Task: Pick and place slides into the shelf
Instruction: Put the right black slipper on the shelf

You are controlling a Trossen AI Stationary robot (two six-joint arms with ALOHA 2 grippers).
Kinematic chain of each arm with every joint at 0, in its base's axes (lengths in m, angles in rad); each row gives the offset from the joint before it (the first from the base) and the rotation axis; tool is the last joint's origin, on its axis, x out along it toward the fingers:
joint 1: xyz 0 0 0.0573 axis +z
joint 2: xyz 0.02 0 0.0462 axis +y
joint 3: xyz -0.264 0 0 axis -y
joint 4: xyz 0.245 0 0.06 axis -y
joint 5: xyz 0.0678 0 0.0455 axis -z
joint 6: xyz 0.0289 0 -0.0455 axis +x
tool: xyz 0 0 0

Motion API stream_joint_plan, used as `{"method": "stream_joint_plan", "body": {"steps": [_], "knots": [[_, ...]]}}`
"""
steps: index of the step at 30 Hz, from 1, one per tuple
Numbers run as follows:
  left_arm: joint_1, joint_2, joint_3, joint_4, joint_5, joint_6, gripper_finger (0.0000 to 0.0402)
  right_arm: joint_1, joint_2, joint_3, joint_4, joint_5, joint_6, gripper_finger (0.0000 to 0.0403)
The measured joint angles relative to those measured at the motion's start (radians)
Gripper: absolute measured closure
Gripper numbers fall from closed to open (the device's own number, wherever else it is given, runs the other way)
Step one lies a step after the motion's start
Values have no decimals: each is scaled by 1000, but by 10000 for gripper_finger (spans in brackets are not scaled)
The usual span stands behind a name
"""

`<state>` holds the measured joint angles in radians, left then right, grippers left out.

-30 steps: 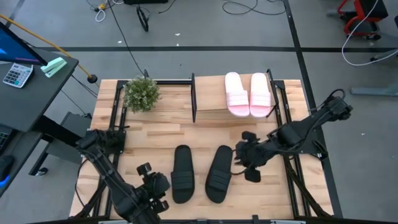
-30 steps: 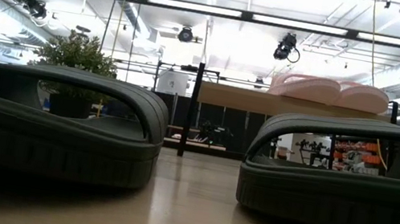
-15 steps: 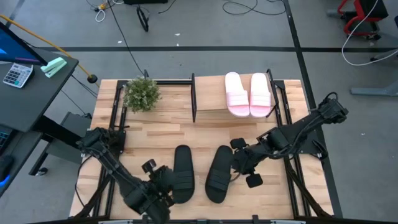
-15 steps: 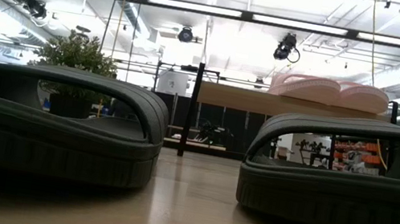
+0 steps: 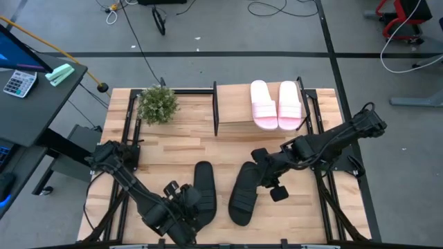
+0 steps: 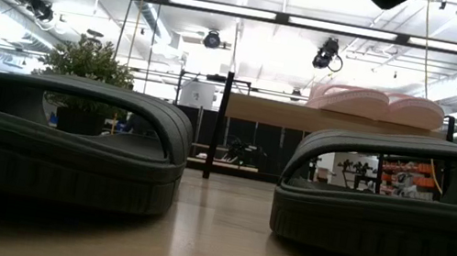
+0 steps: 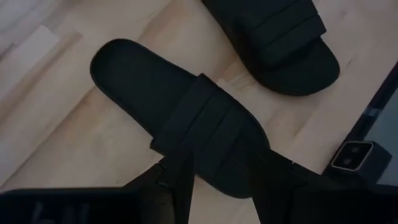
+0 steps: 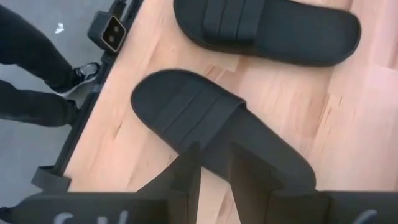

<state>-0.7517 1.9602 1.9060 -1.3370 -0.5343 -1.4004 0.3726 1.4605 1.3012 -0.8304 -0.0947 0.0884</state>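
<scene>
Two black slides [image 5: 203, 190] [image 5: 243, 192] lie sole-down side by side on the slatted tabletop, near its front edge. Two pale pink slides [image 5: 275, 104] rest sole-down on the shelf's plywood top board [image 5: 232, 126] at the far side. My left gripper [image 5: 187, 204] hovers open over the left black slide [image 7: 205, 124], a finger to either side of its strap end in the wrist view. My right gripper [image 5: 263, 173] hovers over the right black slide [image 8: 217, 124] with a narrow gap between its fingers [image 8: 216, 152]. In the low view both black slides [image 6: 58, 146] [image 6: 392, 207] fill the foreground.
A potted plant [image 5: 158, 104] stands at the table's far left, beside the shelf. A small camera box [image 7: 351, 155] sits at the near table edge. A person's dark trouser leg and shoe [image 8: 43, 68] show on the floor beyond that edge. A desk with a calculator [image 5: 17, 83] stands left.
My left gripper has moved toward the table's right, over the left black slide, rolling as it went. My right gripper has moved toward the table's left and down, toward the right black slide, also rolling. The slides have stayed where they were.
</scene>
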Motion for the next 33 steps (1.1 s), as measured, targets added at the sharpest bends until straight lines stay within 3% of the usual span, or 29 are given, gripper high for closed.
{"method": "stream_joint_plan", "body": {"steps": [15, 24, 33], "knots": [[-97, 0, 0, -23, -4, -28, 262, 81, 0, -202, 39, -71, 202, 317], [-119, 0, 0, -89, -34, -27, 273, 110, 0, -209, 100, -34, 322, 317], [-119, 0, 0, -94, -56, -25, 270, 106, 0, -209, 122, -8, 303, 317]]}}
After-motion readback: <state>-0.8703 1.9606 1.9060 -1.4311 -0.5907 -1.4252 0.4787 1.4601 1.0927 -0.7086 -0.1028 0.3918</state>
